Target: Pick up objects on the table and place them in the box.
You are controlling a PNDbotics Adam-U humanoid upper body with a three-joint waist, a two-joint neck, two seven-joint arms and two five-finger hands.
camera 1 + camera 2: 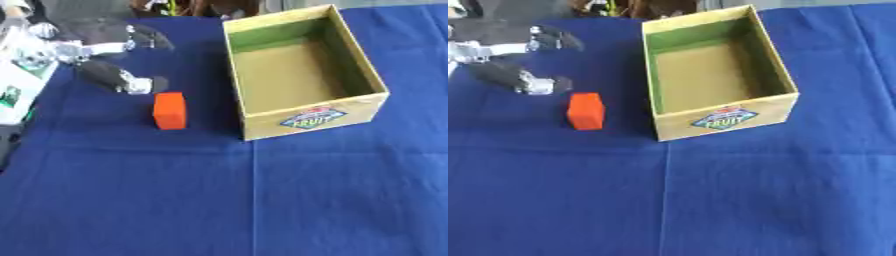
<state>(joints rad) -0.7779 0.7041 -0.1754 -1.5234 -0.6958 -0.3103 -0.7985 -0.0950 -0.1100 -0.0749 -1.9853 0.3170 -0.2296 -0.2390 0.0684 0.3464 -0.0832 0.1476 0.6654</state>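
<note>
Nothing is in the box [363,100] yet; it looks empty. The orange block [170,110] sits on the table [262,200] just left of it. My left robot hand [109,57] hovers spread open just beyond the block, holding nothing, so the grasp and drop remain.

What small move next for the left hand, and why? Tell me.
Probably lower the left hand onto the orange block. Its fingers are open just above and left of the block, not touching it, and the box beside it is empty.
</note>
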